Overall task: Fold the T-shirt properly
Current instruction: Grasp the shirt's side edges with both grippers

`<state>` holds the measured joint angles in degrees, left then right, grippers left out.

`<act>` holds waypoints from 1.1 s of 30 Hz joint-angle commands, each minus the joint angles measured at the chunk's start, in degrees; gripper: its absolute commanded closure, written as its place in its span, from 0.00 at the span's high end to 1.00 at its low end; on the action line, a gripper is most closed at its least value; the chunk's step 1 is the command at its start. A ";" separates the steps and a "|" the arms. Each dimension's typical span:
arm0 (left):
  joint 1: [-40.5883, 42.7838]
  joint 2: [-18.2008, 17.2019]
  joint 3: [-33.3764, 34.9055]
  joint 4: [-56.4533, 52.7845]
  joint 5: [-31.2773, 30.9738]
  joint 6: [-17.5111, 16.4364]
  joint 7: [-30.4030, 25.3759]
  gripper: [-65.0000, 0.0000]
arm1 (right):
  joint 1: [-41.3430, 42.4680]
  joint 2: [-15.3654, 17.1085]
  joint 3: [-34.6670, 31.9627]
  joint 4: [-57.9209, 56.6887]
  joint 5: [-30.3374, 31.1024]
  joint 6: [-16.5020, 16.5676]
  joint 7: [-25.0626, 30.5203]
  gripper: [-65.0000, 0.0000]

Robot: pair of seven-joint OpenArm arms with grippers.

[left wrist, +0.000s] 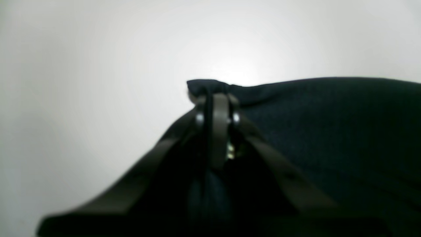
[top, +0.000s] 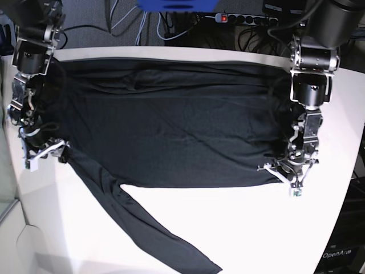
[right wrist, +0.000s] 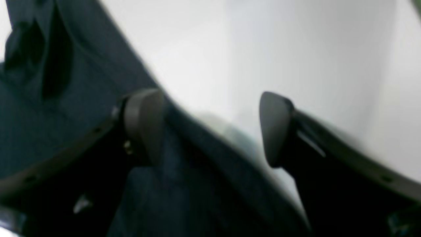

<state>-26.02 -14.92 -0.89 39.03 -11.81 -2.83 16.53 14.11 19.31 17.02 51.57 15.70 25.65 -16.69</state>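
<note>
On the white table [top: 239, 228], cables and a power strip [top: 228, 18] behind it, the T-shirt [top: 171, 131] lies spread flat — left gripper [left wrist: 215, 98] pinched tight on its corner, right gripper [right wrist: 210, 128] gaping wide, holding nothing.

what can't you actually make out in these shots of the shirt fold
- Base view: the far edge of the plain black long-sleeved T-shirt is folded, so collar and second sleeve are hidden.
- Base view: the right gripper is too small to read its jaws.
- Left wrist view: blurred; the left gripper pinches a shirt corner, and its own fingers hide the cloth below.
- Right wrist view: motion blur; the shirt is cut off by the frame's edges.
</note>
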 commanded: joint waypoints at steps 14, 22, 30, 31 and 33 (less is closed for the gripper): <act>-0.48 -0.69 -1.27 0.32 0.96 0.59 1.36 0.00 | 0.44 0.95 -3.17 0.78 0.87 0.50 0.47 0.69; -0.48 -0.69 -1.27 0.32 0.96 0.59 1.36 0.00 | -0.70 0.95 -3.17 0.69 0.78 0.50 0.47 0.51; -0.48 -0.69 -1.27 0.32 0.96 0.59 1.36 0.00 | -2.37 0.87 -3.17 0.69 0.78 0.50 0.47 0.41; -0.48 -0.69 -1.27 0.32 0.96 0.59 1.36 0.00 | -2.37 0.87 -3.17 0.69 0.78 0.50 0.47 0.41; -0.48 -0.69 -1.27 0.32 0.96 0.59 1.36 0.00 | -2.64 0.87 -3.17 0.69 0.78 0.50 0.47 0.42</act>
<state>-25.76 -15.07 -2.07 39.00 -11.53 -2.79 16.45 11.46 19.40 13.76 52.07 16.93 25.71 -13.87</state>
